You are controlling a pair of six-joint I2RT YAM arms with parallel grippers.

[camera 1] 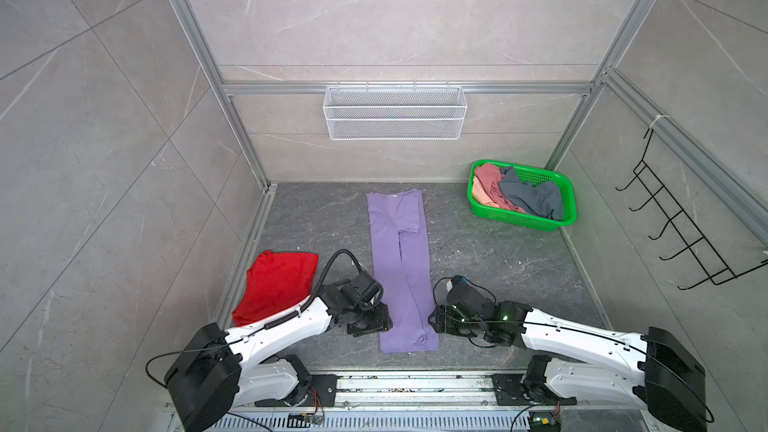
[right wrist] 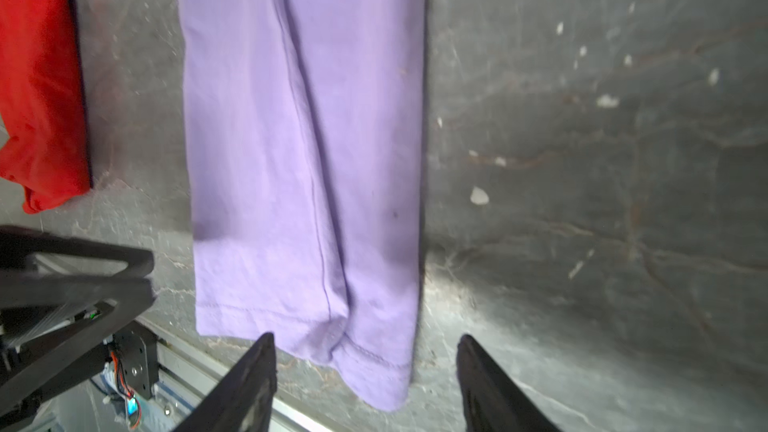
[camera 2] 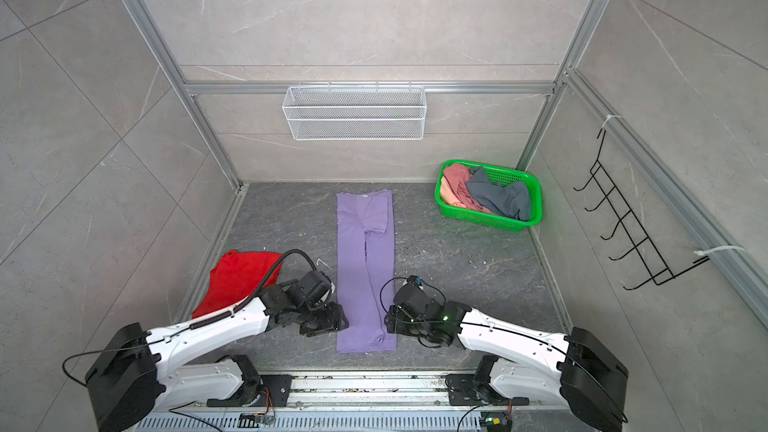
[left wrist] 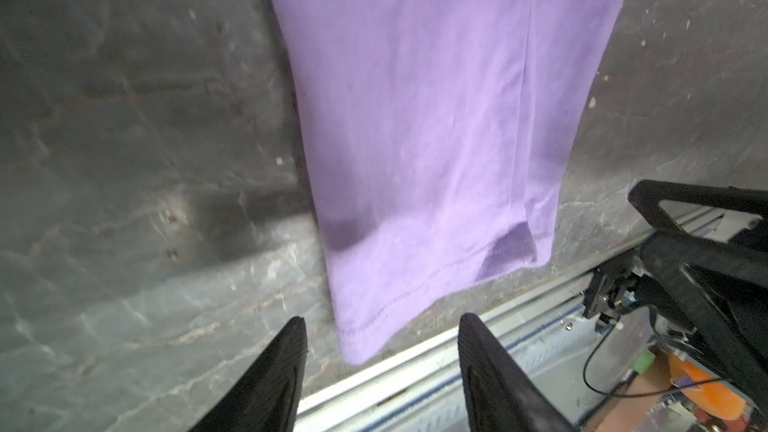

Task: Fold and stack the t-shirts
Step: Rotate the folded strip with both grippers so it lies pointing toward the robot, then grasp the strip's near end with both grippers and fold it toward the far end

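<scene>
Your lavender t-shirt [camera 1: 401, 276] lies flat, folded into a long narrow strip. Your left gripper [left wrist: 380, 317] sits just off its near-left hem corner, jaws apart, holding nothing. Your right gripper [right wrist: 365, 336] hovers at the near-right hem corner, jaws spread too, empty. The red t-shirt [camera 1: 276, 284] lies to the lavender one's left. The green basket [camera 1: 523, 224], with crumpled tees [camera 1: 528, 197] inside, sits off its far-right end.
</scene>
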